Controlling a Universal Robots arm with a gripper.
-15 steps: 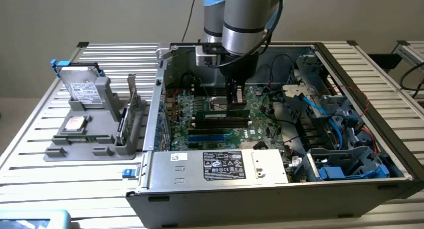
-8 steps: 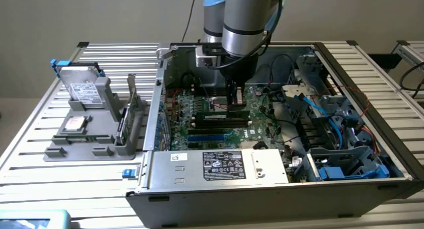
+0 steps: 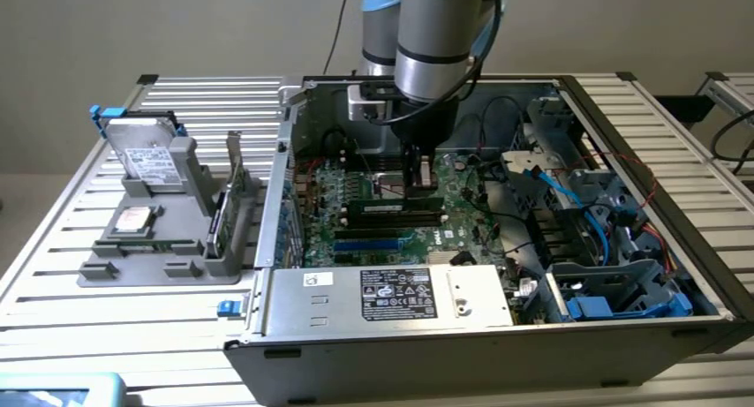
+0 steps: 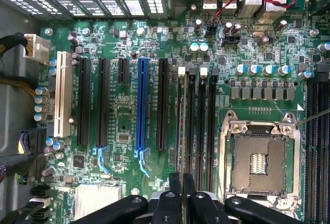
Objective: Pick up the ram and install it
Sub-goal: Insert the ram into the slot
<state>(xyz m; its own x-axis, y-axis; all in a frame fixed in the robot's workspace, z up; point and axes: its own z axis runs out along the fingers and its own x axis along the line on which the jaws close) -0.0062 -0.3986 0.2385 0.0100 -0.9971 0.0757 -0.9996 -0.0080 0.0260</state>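
The pick-up looked done. The ram, a long, narrow green circuit-board stick carrying a row of black chips, was off the ribbed metal table and inside the open grey computer case, about the middle of the green motherboard. The black two-fingered gripper reached down from twelve o'clock in the exterior view. It pinched the stick's upper edge toward its right end, its fingers pressed close with just the board between them.

In the wrist view the gripper sat over the outermost of a row of long black memory slots beside the silver square processor socket. There the ram showed edge-on as a thin pale line along that slot.

By my judgement, what remained was the seating. I could not tell whether the stick was pressed home or merely resting on the slot, nor whether the white end clip had latched. The stick lay level and straight, with no damage visible. A grey plastic parts stand stood close by, at nine o'clock of the case.
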